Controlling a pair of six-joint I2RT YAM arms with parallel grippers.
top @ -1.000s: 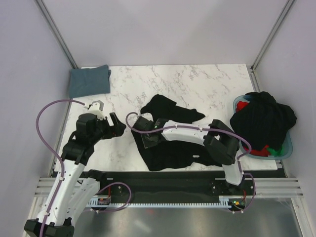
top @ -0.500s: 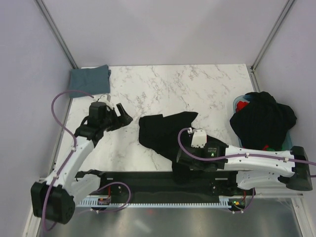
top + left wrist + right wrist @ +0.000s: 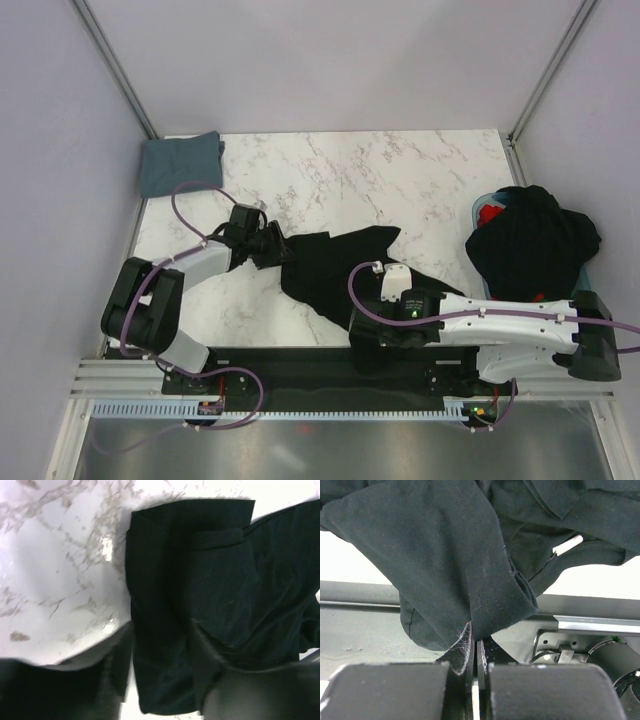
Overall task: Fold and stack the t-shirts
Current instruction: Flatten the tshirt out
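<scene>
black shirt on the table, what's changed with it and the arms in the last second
The right tool, shut on a hem of the black shirt, pulled back from mid-table to the near edge, dragging the shirt into a bunched diagonal. The left tool moved right to the shirt's left edge and now straddles it, jaws apart. The folded blue-grey shirt and the full tub stayed put.

black t-shirt (image 3: 335, 265): crumpled, centre | blue-grey t-shirt (image 3: 180, 165): folded, far-left corner | black-red heap (image 3: 535, 245): right

Marble table (image 3: 400, 170) bears a black t-shirt (image 3: 335, 265), folded blue-grey t-shirt (image 3: 180, 163) and tub (image 3: 477, 213).
</scene>
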